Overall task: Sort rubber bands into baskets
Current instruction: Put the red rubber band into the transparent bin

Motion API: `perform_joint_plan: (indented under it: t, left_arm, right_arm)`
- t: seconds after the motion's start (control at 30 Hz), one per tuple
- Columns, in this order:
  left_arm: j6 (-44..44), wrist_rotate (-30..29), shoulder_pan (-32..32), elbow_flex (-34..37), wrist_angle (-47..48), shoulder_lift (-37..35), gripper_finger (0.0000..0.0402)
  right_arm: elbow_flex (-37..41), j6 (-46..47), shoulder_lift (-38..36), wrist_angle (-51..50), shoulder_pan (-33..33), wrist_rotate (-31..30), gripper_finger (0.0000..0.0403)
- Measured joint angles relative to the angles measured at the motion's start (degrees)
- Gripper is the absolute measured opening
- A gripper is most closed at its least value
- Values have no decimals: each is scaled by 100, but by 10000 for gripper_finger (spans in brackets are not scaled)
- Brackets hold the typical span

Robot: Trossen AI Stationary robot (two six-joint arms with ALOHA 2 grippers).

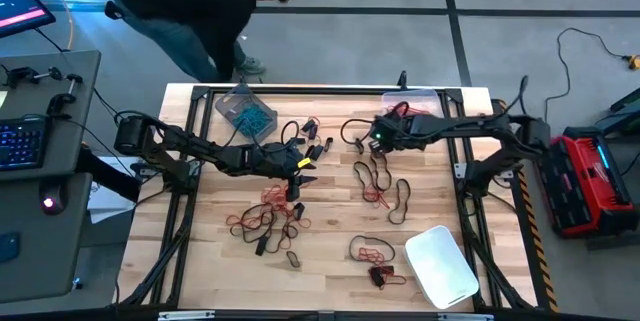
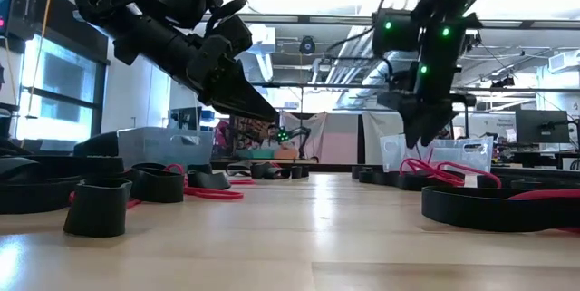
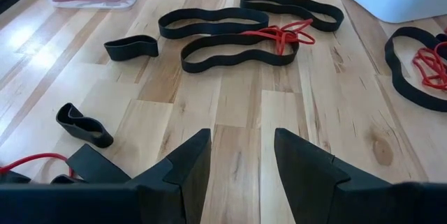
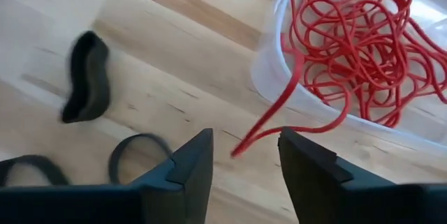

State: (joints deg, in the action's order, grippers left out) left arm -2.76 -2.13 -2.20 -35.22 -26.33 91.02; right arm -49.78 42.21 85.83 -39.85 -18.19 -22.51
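Note:
Black and red rubber bands (image 1: 270, 223) lie scattered over the wooden table. The grey-tinted basket (image 1: 245, 111) at the far left holds teal bands. The clear basket (image 4: 279, 70) at the far edge holds a heap of red bands (image 4: 363, 49). The whitish basket (image 1: 440, 264) stands near right. My left gripper (image 3: 241, 151) is open and empty, low over bare wood near the table's middle, with black bands (image 3: 213, 21) ahead of it. My right gripper (image 4: 246, 151) is open beside the clear basket. One red band (image 4: 279, 112) hangs over the basket's rim, its end down before the fingertips.
A person (image 1: 200, 1) stands at the table's far left edge. A desk with a keyboard (image 1: 20, 141) is on the left and a red case (image 1: 590, 181) on the right. Small folded black bands (image 3: 84, 123) lie close to my left gripper.

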Motion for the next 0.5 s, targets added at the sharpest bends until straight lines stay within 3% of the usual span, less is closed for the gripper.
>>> perform_joint_plan:
  t: [0.2,0.4,0.5]
  left_arm:
    - [1,1,0,0,0,1,152]
    - [2,0,0,0,-2,2,152]
    - [1,1,0,0,-2,2,152]
  right_arm:
    - [2,-104,373,200,-99,-230,96]
    - [2,-583,299,286,36,-243,10]
    - [2,-629,140,285,100,-290,11]
